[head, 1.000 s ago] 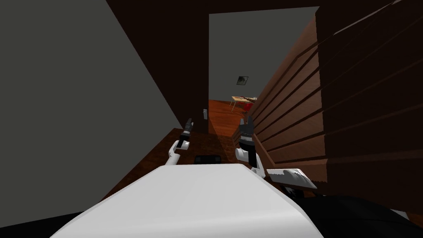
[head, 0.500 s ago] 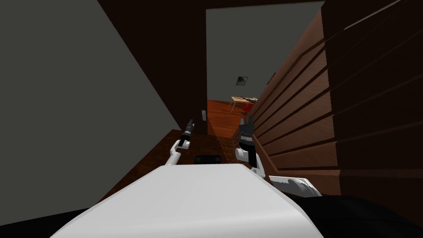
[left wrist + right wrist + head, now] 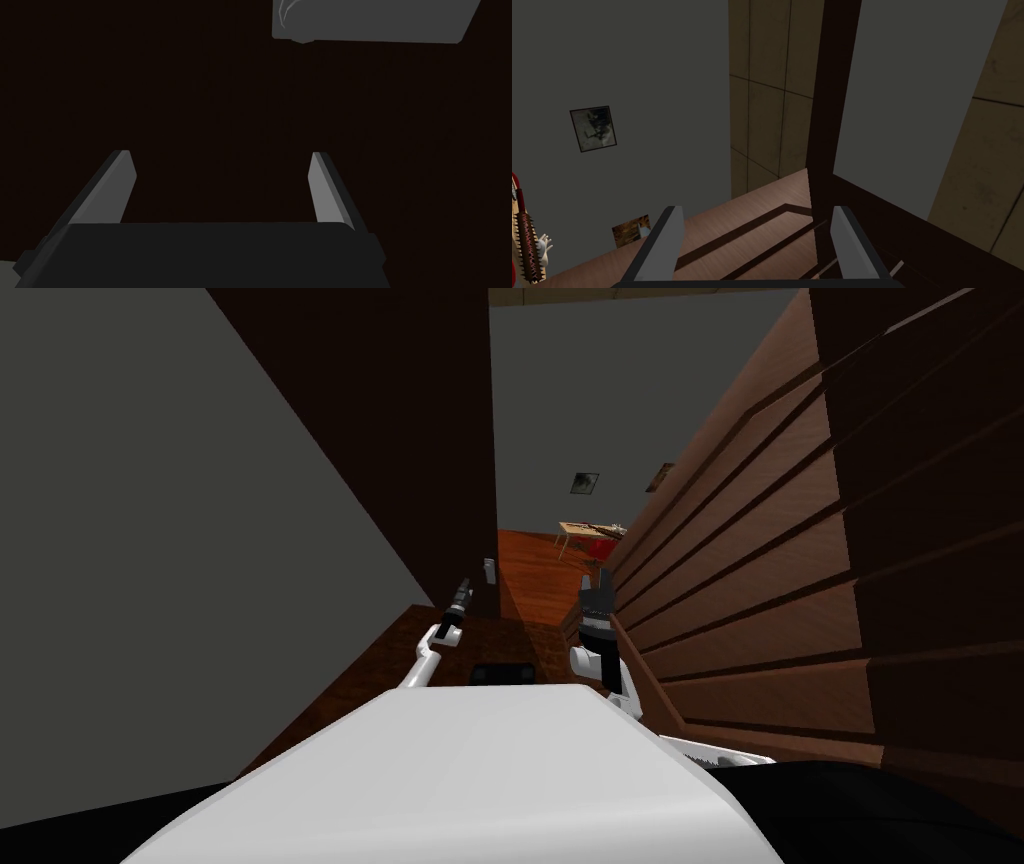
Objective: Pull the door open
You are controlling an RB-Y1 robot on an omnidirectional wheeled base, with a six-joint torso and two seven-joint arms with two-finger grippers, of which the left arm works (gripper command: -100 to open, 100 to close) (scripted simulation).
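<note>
The dark brown door [image 3: 400, 438] stands ahead and to my left, swung clear enough that a gap shows between its free edge and the brown slatted wall [image 3: 800, 538] on my right. Through that gap I see a reddish wooden floor [image 3: 530, 568], a grey far wall with a small picture [image 3: 585, 482], and a light tabletop [image 3: 583, 528] with small items on it that I cannot make out.

A small grey handle plate [image 3: 489, 571] sits low on the door, close to its free edge. The left pincer [image 3: 461, 591] hangs just beside that edge, a little below the plate. In the left wrist view the left pincer [image 3: 220, 165] is spread wide with nothing between its fingers [image 3: 122, 185], and it faces the door's dark face [image 3: 200, 100]. The handle plate [image 3: 370, 22] lies beyond the fingertips and off to one side, apart from both of them (whether a lever sticks out of it I cannot tell).

The right pincer [image 3: 598, 585] is raised near the slatted wall, and in its wrist view the right pincer [image 3: 757, 210] is also spread and holds nothing.
</note>
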